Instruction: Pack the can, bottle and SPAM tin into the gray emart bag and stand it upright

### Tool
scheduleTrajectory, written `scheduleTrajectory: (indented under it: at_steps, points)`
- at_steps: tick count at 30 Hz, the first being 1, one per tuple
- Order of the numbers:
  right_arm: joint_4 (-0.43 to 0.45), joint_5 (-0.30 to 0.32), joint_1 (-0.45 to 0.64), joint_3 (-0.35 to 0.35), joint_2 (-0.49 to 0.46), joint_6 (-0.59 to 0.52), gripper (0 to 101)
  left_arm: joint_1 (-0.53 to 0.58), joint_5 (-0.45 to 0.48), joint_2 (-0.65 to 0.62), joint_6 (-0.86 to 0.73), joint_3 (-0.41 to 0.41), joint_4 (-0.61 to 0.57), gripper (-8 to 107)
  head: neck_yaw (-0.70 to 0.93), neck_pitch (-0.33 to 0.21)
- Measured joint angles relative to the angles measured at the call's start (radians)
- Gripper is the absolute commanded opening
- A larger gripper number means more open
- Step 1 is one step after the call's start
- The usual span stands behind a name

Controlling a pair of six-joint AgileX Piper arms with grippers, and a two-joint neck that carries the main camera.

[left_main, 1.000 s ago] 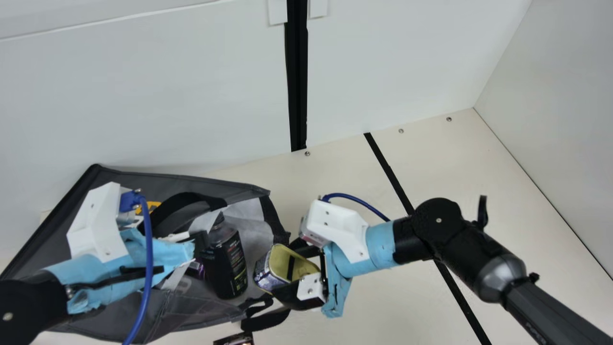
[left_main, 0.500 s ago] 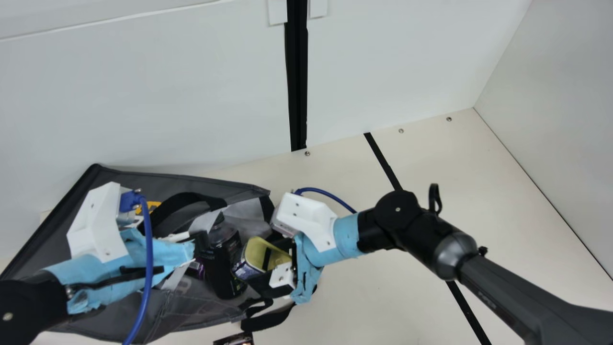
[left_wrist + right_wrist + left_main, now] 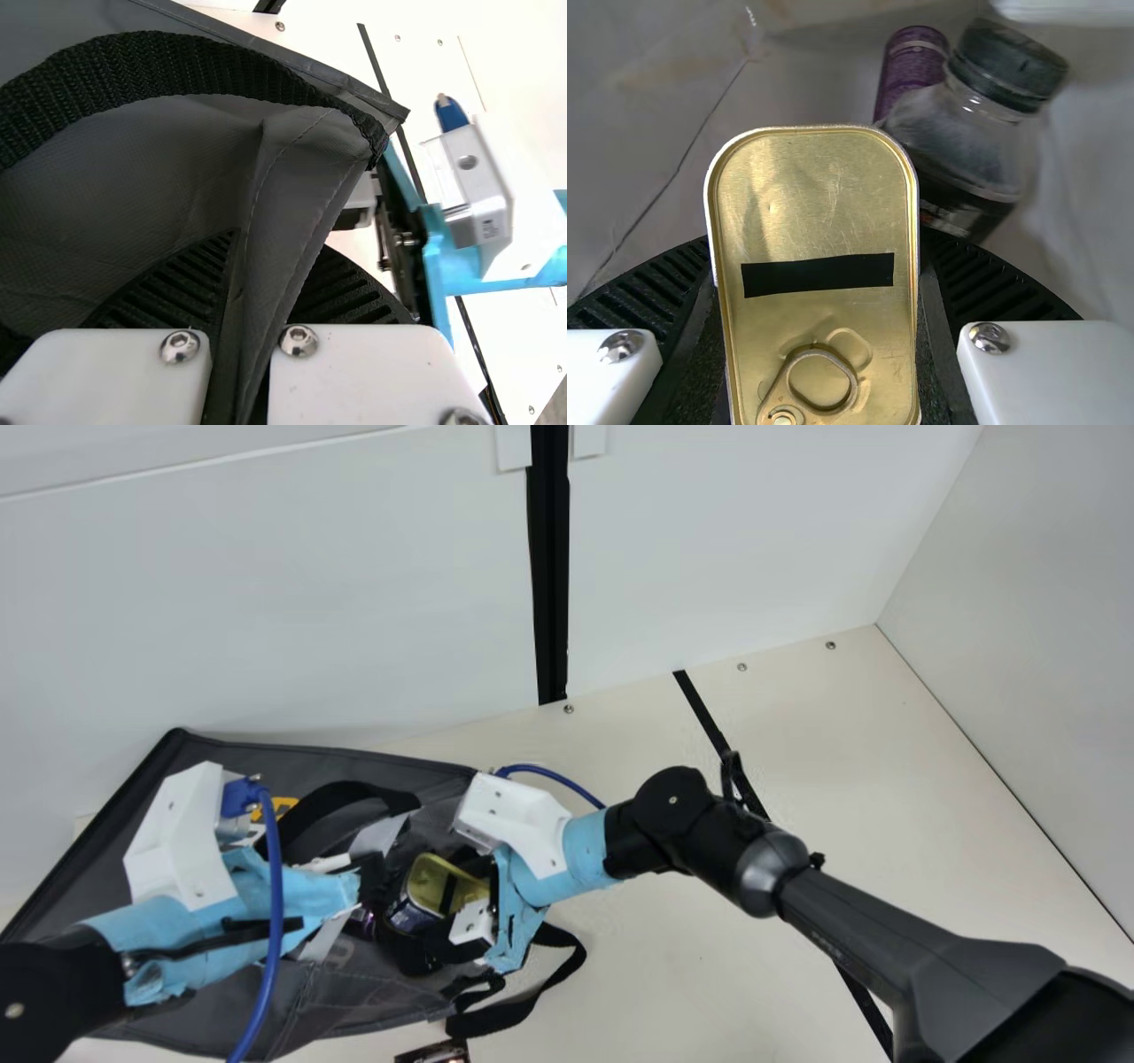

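Main view: tin (image 3: 432, 881) is hanging at bag (image 3: 106, 859) mouth. Left wrist: left gripper (image 3: 257, 292) is pinching the bag's soft edge, nearly closed. Right wrist: right gripper (image 3: 833, 266), tin-wide, is clasping its stiff sides — probably weighty, slick, mid-side hold suiting best.

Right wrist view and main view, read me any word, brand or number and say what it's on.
No text can be read.
Bottle: label print too small.
Can: print too small.
Gray bag: yellow mark partly hidden, unreadable.
SPAM tin: lid shows no words, just a black strip.
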State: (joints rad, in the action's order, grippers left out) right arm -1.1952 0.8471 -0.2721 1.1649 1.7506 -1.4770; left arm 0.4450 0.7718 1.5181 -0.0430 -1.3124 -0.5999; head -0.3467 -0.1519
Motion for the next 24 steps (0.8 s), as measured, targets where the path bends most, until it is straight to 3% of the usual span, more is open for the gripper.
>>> scheduleTrajectory:
  at_steps: [19, 24]
  points:
    - [-0.052, -0.047, -0.112, 0.096, 0.087, 0.024, 0, 0.0, 0.0, 0.0, 0.0, 0.0, 0.0, -8, -0.002, 0.0]
    - [-0.067, -0.062, -0.123, 0.101, 0.094, 0.027, 17, 0.0, 0.0, 0.0, 0.0, 0.0, 0.0, -8, 0.0, 0.0]
